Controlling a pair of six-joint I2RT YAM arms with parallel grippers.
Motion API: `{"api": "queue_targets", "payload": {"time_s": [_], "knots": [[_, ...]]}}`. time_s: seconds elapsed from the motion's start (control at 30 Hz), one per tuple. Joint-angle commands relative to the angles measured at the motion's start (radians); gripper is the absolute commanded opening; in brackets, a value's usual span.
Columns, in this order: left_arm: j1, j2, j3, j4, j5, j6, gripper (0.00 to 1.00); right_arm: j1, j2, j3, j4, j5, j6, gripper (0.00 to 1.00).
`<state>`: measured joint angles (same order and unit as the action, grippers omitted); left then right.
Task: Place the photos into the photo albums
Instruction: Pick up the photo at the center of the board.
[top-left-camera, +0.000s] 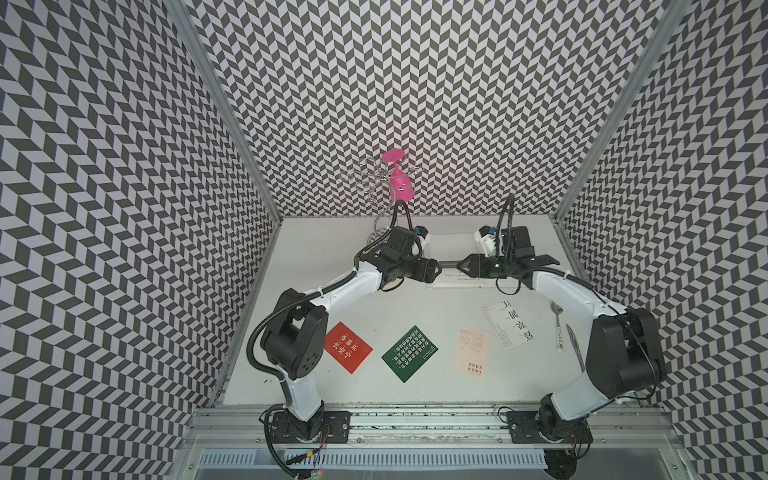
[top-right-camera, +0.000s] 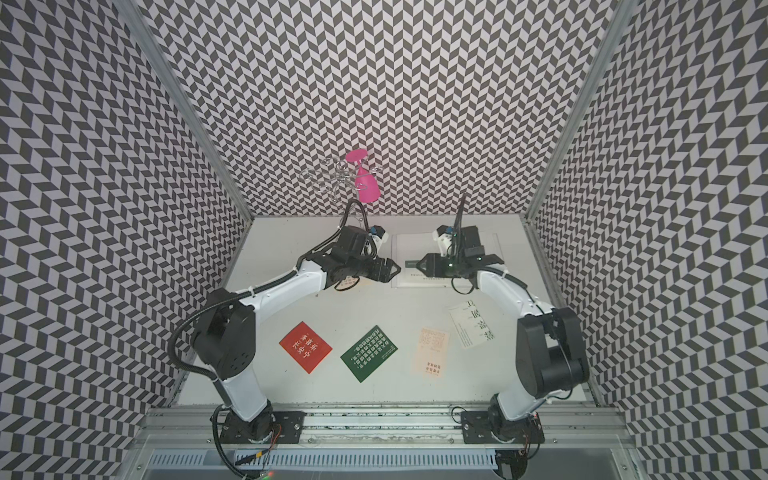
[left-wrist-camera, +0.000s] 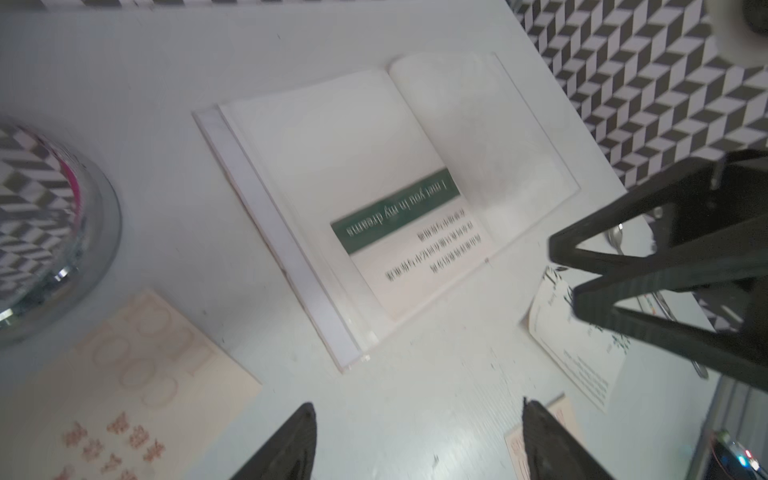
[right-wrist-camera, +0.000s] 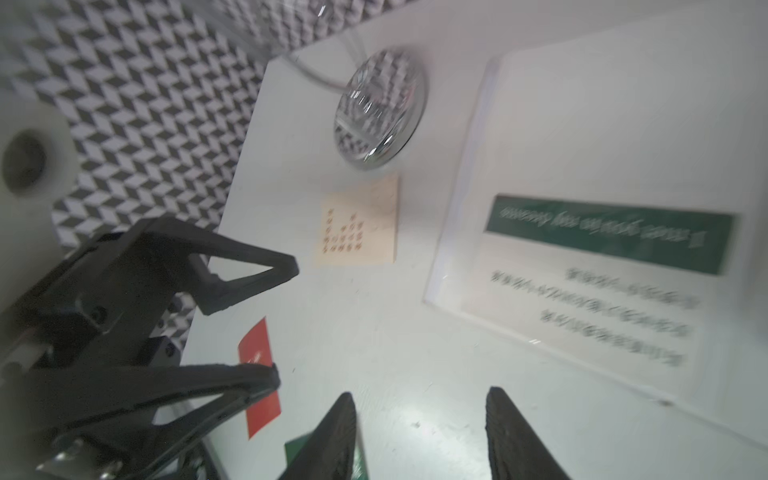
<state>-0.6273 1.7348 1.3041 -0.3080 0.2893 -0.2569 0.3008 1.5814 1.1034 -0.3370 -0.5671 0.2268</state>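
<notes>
The photo album (top-left-camera: 451, 249) lies open at the back centre of the table, and a white photo with a green band (left-wrist-camera: 395, 212) sits in its clear sleeve. A red photo (top-left-camera: 348, 347), a dark green one (top-left-camera: 410, 353), a peach one (top-left-camera: 473, 352) and a white one with black characters (top-left-camera: 509, 326) lie flat along the front. Another cream photo (left-wrist-camera: 124, 386) lies left of the album, under my left arm. My left gripper (top-left-camera: 436, 268) and right gripper (top-left-camera: 461, 266) face each other tip to tip above the album's near edge. Both are open and empty.
A wire rack with a chrome base (left-wrist-camera: 50, 232) stands at the back left, and a pink goblet (top-left-camera: 401, 183) hangs from it. A spoon (top-left-camera: 557, 328) and another utensil (top-left-camera: 575, 349) lie at the right edge under my right arm. Patterned walls close in three sides.
</notes>
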Motion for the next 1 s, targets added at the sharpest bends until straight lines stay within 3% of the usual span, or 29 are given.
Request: {"api": "queue_targets", "payload": {"time_s": [0.0, 0.23, 0.43, 0.97], "knots": [[-0.038, -0.122, -0.141, -0.037, 0.009, -0.026, 0.77, 0.109, -0.043, -0.091, 0.106, -0.073, 0.019, 0.47], [-0.122, -0.388, -0.510, 0.015, 0.059, -0.189, 0.75, 0.286, 0.001, -0.242, 0.265, -0.110, 0.091, 0.39], [-0.167, -0.485, -0.753, 0.165, 0.109, -0.342, 0.72, 0.356, 0.077, -0.286, 0.362, -0.145, 0.092, 0.41], [-0.182, -0.513, -0.882, 0.185, 0.083, -0.357, 0.70, 0.370, 0.169, -0.283, 0.358, -0.052, -0.007, 0.43]]}}
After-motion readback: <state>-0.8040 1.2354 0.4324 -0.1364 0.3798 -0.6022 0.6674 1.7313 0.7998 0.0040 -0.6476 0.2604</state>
